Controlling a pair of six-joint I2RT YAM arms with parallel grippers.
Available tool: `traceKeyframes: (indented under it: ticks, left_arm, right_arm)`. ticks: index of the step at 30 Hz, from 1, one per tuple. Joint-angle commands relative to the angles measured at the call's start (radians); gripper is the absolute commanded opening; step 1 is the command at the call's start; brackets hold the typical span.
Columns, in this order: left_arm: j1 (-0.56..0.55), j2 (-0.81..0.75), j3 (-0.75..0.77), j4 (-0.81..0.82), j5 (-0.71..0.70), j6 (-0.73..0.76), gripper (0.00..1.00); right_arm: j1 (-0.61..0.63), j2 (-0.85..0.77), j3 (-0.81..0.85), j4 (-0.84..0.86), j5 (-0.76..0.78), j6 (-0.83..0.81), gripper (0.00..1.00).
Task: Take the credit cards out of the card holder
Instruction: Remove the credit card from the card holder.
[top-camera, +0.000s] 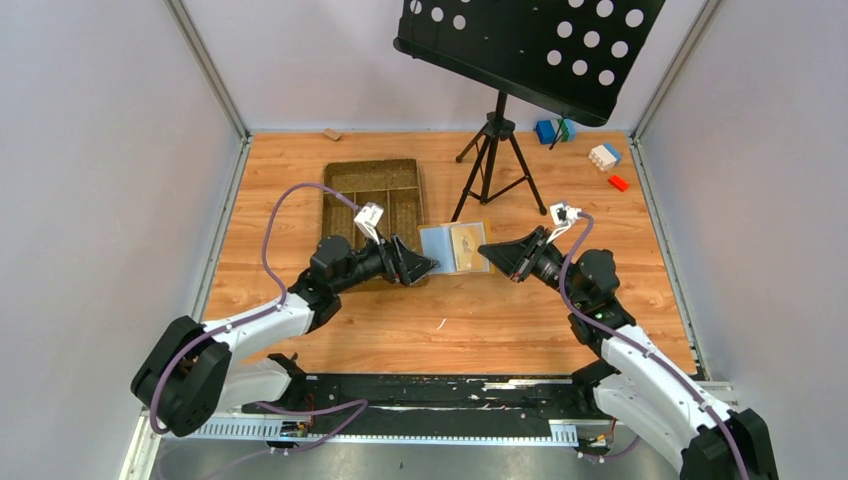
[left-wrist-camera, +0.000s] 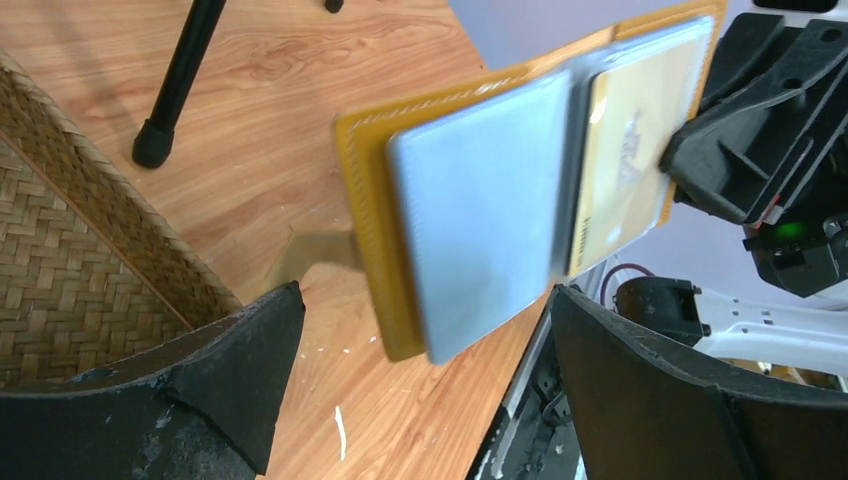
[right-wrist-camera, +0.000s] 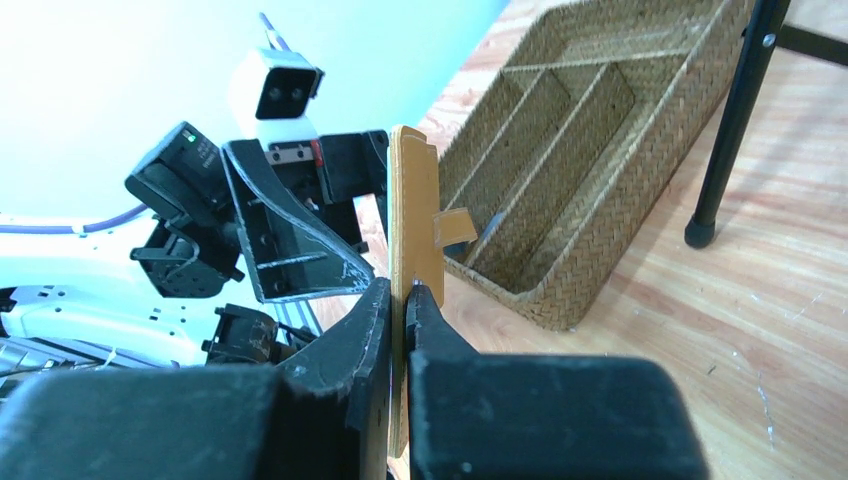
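Note:
The mustard-yellow card holder (top-camera: 440, 245) is held open off the table between the two grippers, its grey-blue inside (left-wrist-camera: 480, 220) facing up. A tan-gold credit card (left-wrist-camera: 620, 150) sits in its right-hand pocket and also shows in the top view (top-camera: 467, 247). A blue card shows in the tray. My right gripper (top-camera: 492, 251) is shut on the holder's right edge; in the right wrist view the jaws (right-wrist-camera: 406, 296) pinch the holder (right-wrist-camera: 412, 200) edge-on. My left gripper (top-camera: 428, 266) is open at the holder's left edge, its fingers (left-wrist-camera: 250, 350) on either side below it, not touching.
A brown woven compartment tray (top-camera: 372, 195) stands behind the left gripper and shows in the wrist views (right-wrist-camera: 560, 150) (left-wrist-camera: 60, 230). A black music stand on a tripod (top-camera: 490, 150) stands at the back. Toy blocks (top-camera: 605, 155) lie at the back right.

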Motion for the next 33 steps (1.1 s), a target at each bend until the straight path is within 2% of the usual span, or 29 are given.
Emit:
traceKeyframes:
  ticks: [1,7,10,15,22,28,33]
  left_arm:
    - [0.0,-0.007,-0.028,0.115,0.026,-0.002,1.0]
    - [-0.016,0.034,-0.052,0.315,0.096,-0.054,1.0]
    - [-0.017,-0.005,-0.063,0.297,0.079,-0.038,1.0]
    - [-0.016,-0.11,-0.073,0.164,-0.022,0.023,1.0]
    - [-0.016,-0.345,-0.178,0.113,-0.205,0.075,1.0]
    - [-0.015,-0.343,-0.227,0.241,-0.216,0.023,1.0]
    - [0.019,-0.393,-0.342,0.296,-0.409,-0.099,1.0]
  right_arm:
    - [-0.005,-0.064,-0.01,0.041,0.041,0.004,0.0]
    - [-0.007,-0.041,-0.008,0.084,-0.002,0.025,0.0]
    - [-0.006,-0.031,-0.008,0.083,-0.003,0.024,0.0]
    - [-0.007,-0.031,-0.005,0.069,0.009,0.018,0.0]
    - [-0.006,-0.146,-0.04,0.013,0.139,0.015,0.0]
    - [-0.006,-0.172,-0.05,0.015,0.17,0.026,0.0]
    - [-0.007,-0.154,-0.046,0.02,0.163,0.033,0.0]
